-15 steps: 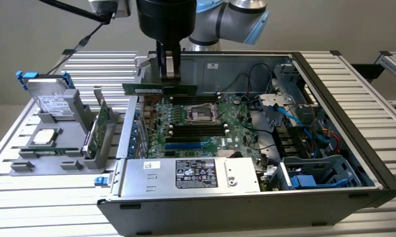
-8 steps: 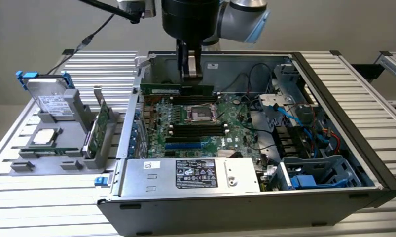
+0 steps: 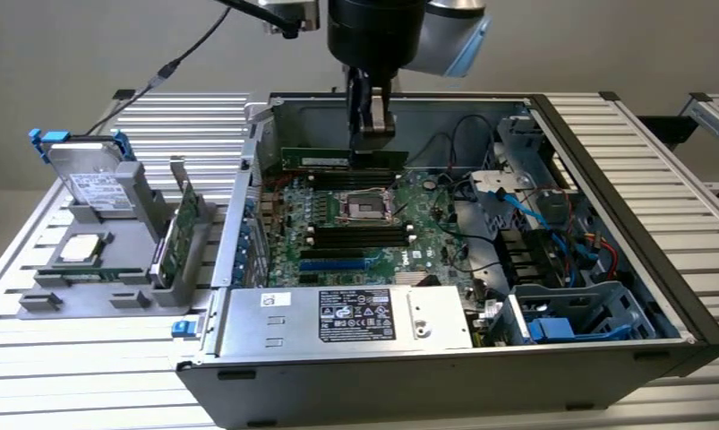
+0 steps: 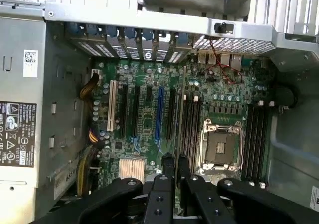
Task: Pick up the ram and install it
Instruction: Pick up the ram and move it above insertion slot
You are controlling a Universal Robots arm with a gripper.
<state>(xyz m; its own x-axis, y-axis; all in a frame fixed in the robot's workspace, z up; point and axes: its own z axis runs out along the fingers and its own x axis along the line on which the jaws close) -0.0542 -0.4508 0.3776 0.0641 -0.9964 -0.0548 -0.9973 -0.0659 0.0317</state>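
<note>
Holder tray: grey plastic tray [image 3: 37,305] on the slatted table, at the exterior view's far left, outside the case
Hard drive: silver boxy drive with blue clips [image 3: 87,179], standing at the tray's far end
Processor: square silver chip [image 3: 83,246], flat in the tray, nearer than the drive
Expansion card: taller green card [image 3: 186,213], upright at the tray's right edge, just beside the case wall
Computer case: open black and grey metal tower [image 3: 646,224] on its side, green motherboard [image 3: 425,219] [image 4: 144,119] facing up
Power supply: grey metal box with a black label [image 3: 347,315], near left in the case
Ram stick: long thin green ram stick [image 3: 323,159] [image 4: 180,114], on edge over the motherboard's far part, beyond the square metal processor socket [image 3: 362,204] [image 4: 222,147], lengthwise left to right; contact with a slot cannot be told
Gripper: black two-finger gripper [image 3: 372,134] [image 4: 174,162], reaching down into the case, fingers closed narrowly on the ram stick's upper edge
Drive cage: grey cage with blue clips, near right corner of the case
</note>
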